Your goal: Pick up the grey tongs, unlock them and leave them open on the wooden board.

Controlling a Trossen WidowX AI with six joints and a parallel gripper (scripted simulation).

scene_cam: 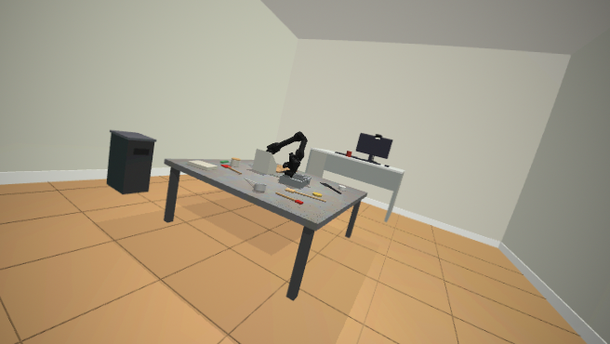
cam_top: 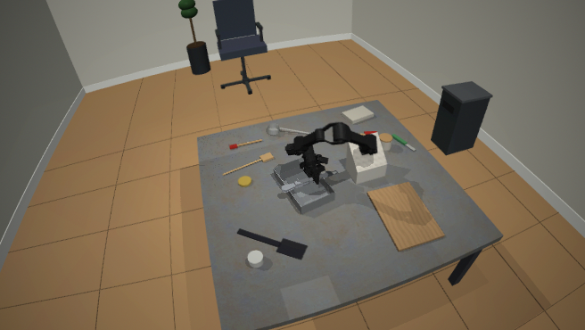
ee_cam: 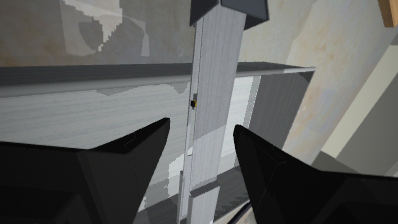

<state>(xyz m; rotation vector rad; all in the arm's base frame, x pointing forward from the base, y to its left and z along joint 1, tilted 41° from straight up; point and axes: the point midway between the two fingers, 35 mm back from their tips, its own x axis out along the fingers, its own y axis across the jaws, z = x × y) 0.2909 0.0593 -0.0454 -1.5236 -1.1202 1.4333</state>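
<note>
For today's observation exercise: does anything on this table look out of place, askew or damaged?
Nothing stands out. The grey metal tongs lie across the grey roasting tin, as intended, with the open black gripper poised astride them. The wooden board lies flat.

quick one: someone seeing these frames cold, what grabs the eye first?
The black arm arching from its white block down over the roasting tin at mid-table. In the wrist view its gripper stands open astride the grey tongs, which lie across the tin's rim, not yet gripped. The wooden board waits bare to the right.
</note>
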